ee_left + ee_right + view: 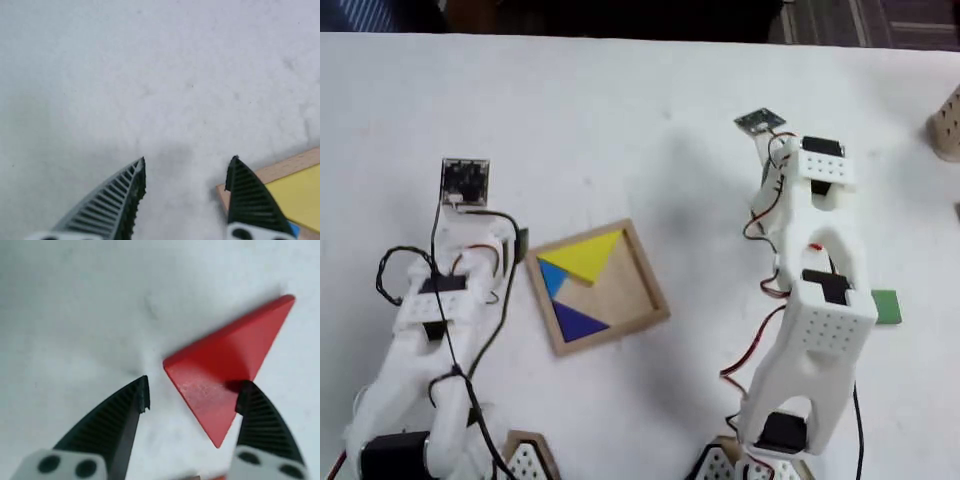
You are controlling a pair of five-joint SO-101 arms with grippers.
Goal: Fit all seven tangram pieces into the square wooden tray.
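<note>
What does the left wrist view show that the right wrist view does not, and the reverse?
Left wrist view: a corner of the wooden tray with the yellow piece in it, beside the open left gripper. Right wrist view: the red triangle on the table, under the open right gripper. Both: the white table and an open gripper.

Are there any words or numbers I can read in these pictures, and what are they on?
No words or numbers can be read anywhere. The yellow piece, the wooden tray and the red triangle are plain. The small circuit boards might carry tiny print, but it is too small to read.
</note>
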